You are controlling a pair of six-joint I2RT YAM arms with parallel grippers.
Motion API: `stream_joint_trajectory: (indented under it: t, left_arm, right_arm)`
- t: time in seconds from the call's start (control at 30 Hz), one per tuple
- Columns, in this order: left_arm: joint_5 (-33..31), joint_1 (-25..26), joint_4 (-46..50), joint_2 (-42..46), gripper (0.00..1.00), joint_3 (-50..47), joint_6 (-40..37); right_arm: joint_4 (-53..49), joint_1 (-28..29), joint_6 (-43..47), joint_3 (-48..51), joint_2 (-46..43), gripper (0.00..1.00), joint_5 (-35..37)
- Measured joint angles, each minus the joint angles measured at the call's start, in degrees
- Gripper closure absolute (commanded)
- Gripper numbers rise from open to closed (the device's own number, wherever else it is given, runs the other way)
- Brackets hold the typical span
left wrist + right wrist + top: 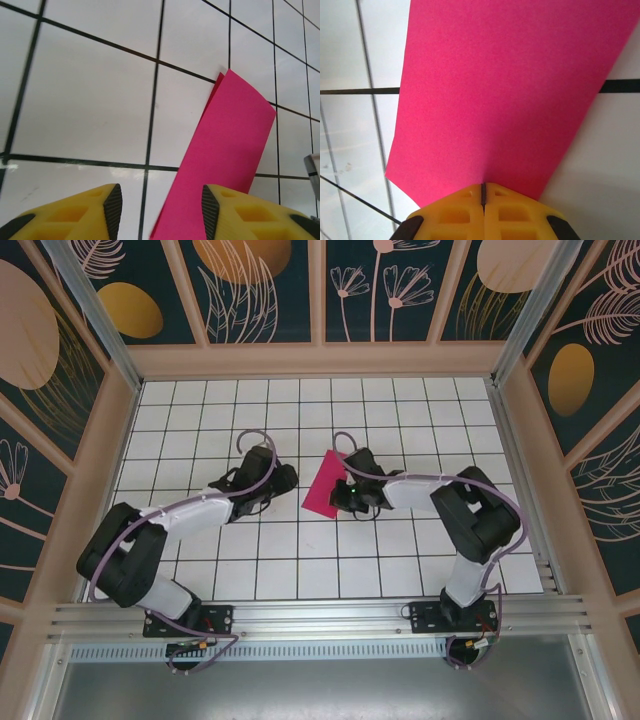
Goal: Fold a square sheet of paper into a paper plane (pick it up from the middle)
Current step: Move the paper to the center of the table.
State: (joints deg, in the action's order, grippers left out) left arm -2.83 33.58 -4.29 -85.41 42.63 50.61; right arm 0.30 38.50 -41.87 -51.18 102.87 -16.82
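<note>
Right fingers (455,215) clamped on the square sheet of paper (510,90), left fingers (65,217) spread apart
The folded pink sheet fans out ahead of the right fingertips and runs up between the left ones, hugging the right-hand pad, ungripped.

The light was bright and even, the shadows faint. Pale glare streaked the glossy surface (70,172) in the left wrist view; both wrist views looked slightly soft.

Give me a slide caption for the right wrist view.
Right end effector shut on the edge of the folded magenta sheet of paper, over the white tiled table.
</note>
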Motion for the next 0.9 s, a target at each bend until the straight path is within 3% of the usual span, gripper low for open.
stream_joint_trajectory:
  t: [0.3,0.6,0.9]
  left_arm:
    - [-0.87,-2.16,-0.22,8.79,0.5,-7.04,1.77]
    - [6.95,-1.18,-7.37,10.47,0.78,-8.11,2.6]
    - [10.19,4.37,-10.71,-0.63,0.94,-2.78,6.27]
  right_arm:
    - [5.05,3.98,-8.0,-6.91,6.38,1.0,-1.84]
    - [5.01,-3.32,-0.31,-6.03,0.52,1.0,-4.09]
    - [3.76,-6.95,7.56,-7.78,4.7,1.0,-10.82]
